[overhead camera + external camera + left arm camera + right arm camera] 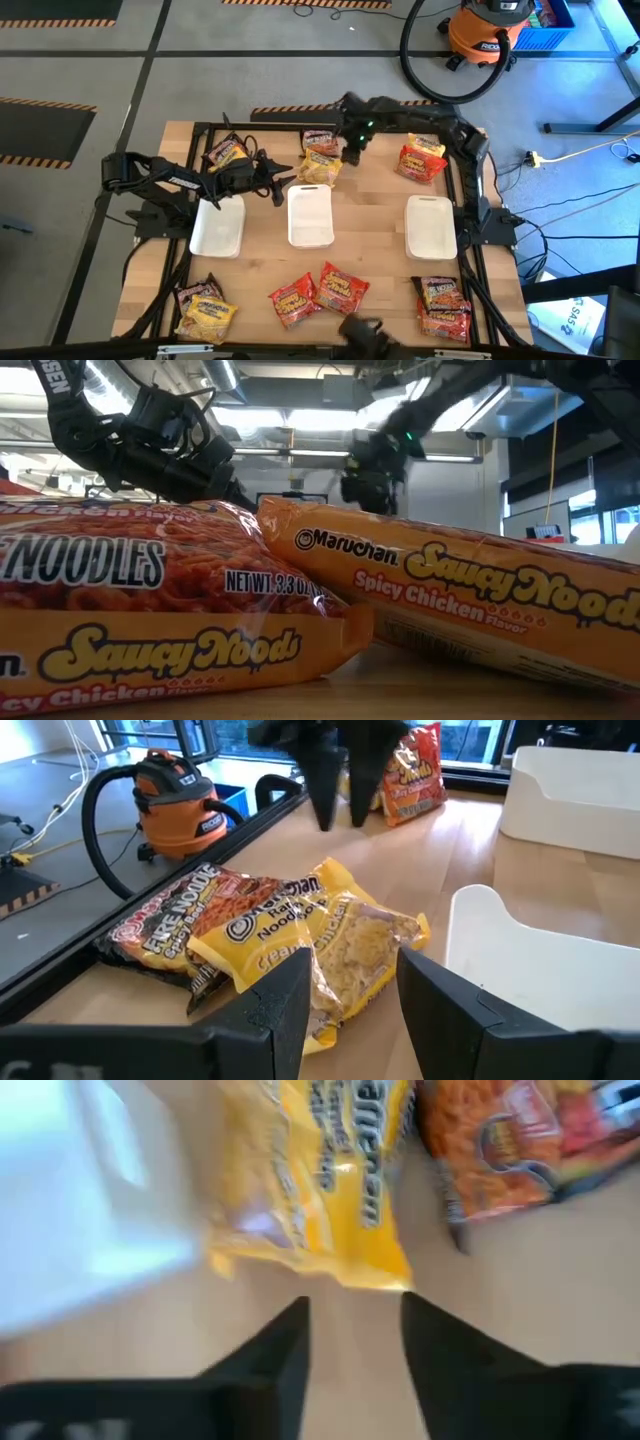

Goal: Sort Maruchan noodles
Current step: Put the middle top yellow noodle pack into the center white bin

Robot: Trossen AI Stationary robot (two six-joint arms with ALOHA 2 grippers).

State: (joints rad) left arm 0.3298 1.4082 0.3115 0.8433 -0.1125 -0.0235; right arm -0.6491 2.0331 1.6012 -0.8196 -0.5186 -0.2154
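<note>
Ramen packets lie in groups around the table. At the far edge a yellow packet [320, 168] rests partly on a dark one [320, 140]. In the left wrist view the same yellow packet [320, 935] overlaps the dark packet [165, 925]. My left gripper [278, 188] [355, 975] is open and level, its fingertips at the yellow packet's left end without plainly touching it. My right gripper [352, 155] [355, 1305] is open and points down just right of that yellow packet [320, 1170], above bare wood. A red-orange packet [510, 1140] lies beyond it.
Three white trays sit in a row: left [218, 225], middle [310, 215], right [431, 225]. More packets lie far left [225, 152], far right [422, 160], near left [205, 310], near middle [320, 293] and near right [443, 305]. Two orange packets [300, 620] fill the low view.
</note>
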